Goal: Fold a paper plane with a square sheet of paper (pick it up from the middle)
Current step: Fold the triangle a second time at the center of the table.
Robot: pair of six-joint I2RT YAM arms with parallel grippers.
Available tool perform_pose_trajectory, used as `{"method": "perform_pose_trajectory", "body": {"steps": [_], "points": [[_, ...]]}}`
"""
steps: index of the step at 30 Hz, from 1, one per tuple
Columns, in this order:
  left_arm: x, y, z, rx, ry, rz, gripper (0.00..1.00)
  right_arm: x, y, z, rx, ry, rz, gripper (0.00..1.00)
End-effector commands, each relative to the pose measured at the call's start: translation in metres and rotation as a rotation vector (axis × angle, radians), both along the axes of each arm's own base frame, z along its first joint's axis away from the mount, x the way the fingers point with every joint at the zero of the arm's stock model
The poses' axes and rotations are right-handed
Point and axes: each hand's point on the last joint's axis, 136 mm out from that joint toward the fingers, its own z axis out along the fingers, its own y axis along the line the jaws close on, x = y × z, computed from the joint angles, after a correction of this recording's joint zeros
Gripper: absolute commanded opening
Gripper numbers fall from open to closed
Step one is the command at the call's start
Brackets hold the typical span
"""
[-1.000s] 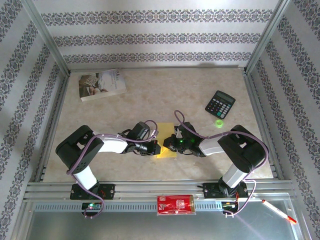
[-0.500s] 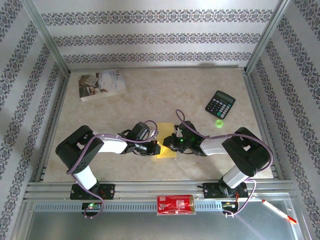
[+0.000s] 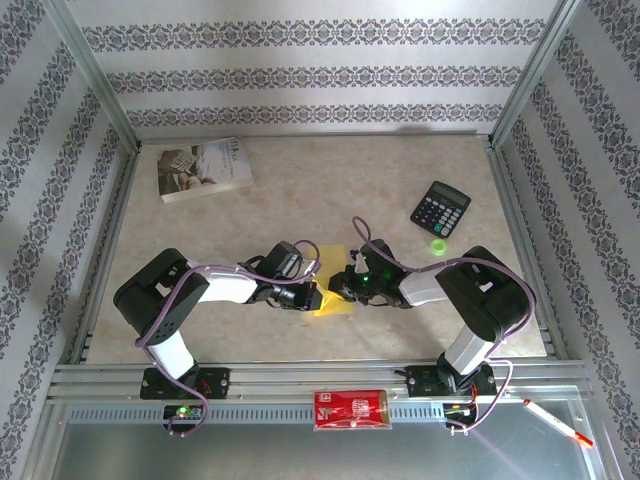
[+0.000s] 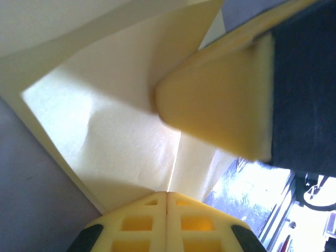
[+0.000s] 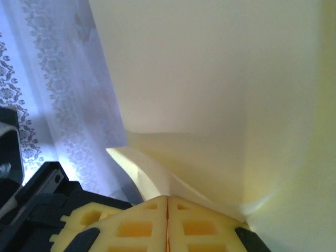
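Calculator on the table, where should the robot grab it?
Probably from straight above, pinching two opposite side edges of the calculator. It lies flat on the table, turned at a slant, so the grip should twist to match.

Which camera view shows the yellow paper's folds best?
Left wrist: the square sheet of paper shows its crease and folded edges. Right wrist shows a curled corner; the top view, a small patch.

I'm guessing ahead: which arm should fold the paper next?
Probably right: the right gripper pinches a curled flap of the paper, while the left gripper clamps the crease, steadying it.
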Motion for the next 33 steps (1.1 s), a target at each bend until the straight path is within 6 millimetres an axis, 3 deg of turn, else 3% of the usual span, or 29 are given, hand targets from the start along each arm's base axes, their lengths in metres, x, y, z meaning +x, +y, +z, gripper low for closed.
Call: {"method": "perform_pose_trajectory", "body": {"steps": [1,12,20,25,33], "points": [[-0.04,0.063,-0.068,0.319,0.147,0.002,0.0,0.01,-0.02,-0.014,-0.055,0.001,-0.05,0.08],[-0.039,0.065,-0.07,0.336,0.145,-0.001,0.0,0.034,-0.06,-0.022,-0.092,-0.001,-0.132,0.06],[-0.033,0.06,-0.065,0.317,0.133,0.013,0.0,0.048,-0.068,0.01,-0.051,-0.066,-0.145,0.06],[-0.03,0.057,-0.062,0.307,0.129,0.017,0.0,0.028,-0.059,0.026,-0.049,-0.098,-0.119,0.06],[-0.027,0.053,-0.058,0.294,0.126,0.019,0.0,-0.002,-0.016,0.02,-0.09,-0.104,-0.006,0.06]]}}
